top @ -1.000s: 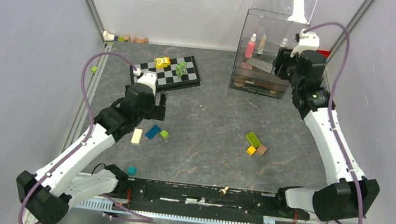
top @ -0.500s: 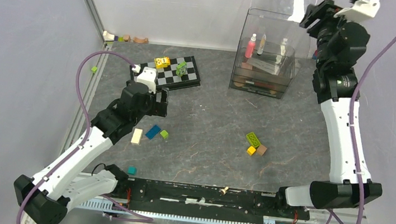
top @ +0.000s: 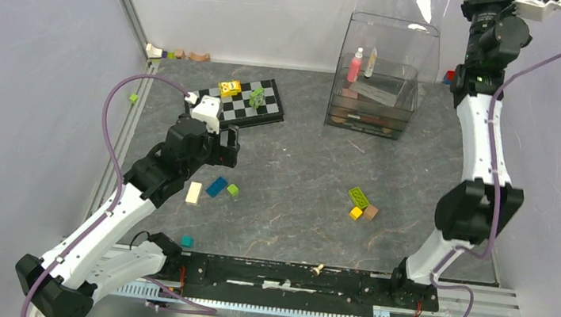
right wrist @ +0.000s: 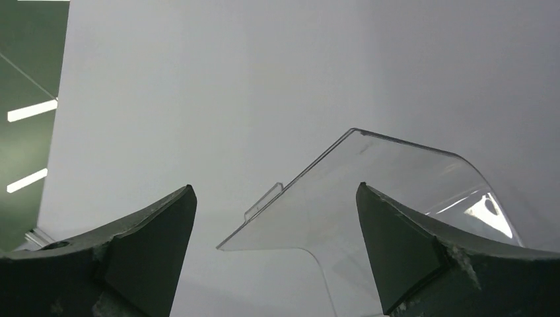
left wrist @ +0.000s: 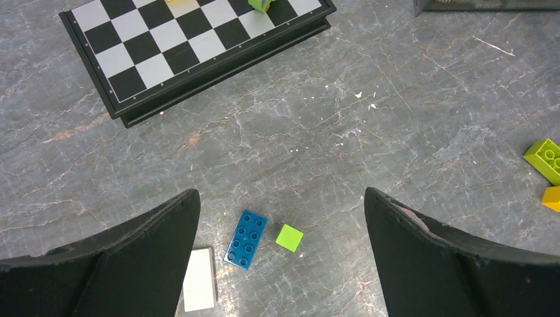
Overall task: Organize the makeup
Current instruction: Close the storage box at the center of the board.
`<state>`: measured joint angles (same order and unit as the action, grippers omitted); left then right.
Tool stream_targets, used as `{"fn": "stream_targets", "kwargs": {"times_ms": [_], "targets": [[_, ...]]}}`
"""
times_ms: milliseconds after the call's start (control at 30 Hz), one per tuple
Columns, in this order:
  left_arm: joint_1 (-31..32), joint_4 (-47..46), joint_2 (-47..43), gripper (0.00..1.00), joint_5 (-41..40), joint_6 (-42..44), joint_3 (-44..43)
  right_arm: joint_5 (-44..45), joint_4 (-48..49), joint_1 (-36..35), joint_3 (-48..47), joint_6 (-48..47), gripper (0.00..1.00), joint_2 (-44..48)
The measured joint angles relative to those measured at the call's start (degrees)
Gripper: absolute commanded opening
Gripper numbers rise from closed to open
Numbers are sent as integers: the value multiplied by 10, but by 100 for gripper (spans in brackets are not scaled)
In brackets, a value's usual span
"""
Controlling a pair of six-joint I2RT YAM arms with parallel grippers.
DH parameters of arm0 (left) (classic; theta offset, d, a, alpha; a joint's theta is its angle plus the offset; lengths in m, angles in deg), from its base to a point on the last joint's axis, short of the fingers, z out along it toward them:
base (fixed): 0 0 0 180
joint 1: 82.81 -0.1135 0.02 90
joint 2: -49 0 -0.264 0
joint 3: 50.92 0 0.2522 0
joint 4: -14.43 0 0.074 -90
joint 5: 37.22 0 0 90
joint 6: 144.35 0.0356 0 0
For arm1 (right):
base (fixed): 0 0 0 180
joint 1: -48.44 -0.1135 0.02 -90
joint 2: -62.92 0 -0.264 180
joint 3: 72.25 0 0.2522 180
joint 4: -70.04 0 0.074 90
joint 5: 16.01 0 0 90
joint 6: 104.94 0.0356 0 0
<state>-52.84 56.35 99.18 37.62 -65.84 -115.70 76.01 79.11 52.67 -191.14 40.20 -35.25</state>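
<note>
The makeup in view is a pink tube (top: 355,65) and a cream tube (top: 371,63), upright inside a clear organizer (top: 374,109) at the back right. Flat dark pieces lie in its lower drawers. My right arm (top: 492,39) reaches up past the top of the overhead view. In its wrist view my right gripper (right wrist: 276,198) is open, and the clear lid (right wrist: 396,198) shows between the fingers without touching them. My left gripper (top: 227,146) hangs open over the table, holding nothing. Below it lie a blue block (left wrist: 245,239) and a green cube (left wrist: 289,237).
A chessboard (top: 242,101) with toy blocks on it lies at the back left. A cream block (left wrist: 198,288) sits under my left finger. Lime, yellow and brown blocks (top: 361,203) lie mid-right. A thin pale stick (top: 355,145) lies before the organizer. Small pieces (top: 177,54) line the back wall.
My right arm swung up from beside the organizer to high above it, and its jaws widened. My left arm shifted only slightly.
</note>
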Motion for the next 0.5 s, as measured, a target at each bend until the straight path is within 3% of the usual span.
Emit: {"fn": "stream_targets", "kwargs": {"times_ms": [167, 500], "targets": [[0, 0, -1, 100, 2, 0, 0, -9, 15, 5, -80, 113, 98, -99], [0, 0, -3, 100, 2, 0, 0, 57, -14, 2, -113, 212, 98, -111]]}}
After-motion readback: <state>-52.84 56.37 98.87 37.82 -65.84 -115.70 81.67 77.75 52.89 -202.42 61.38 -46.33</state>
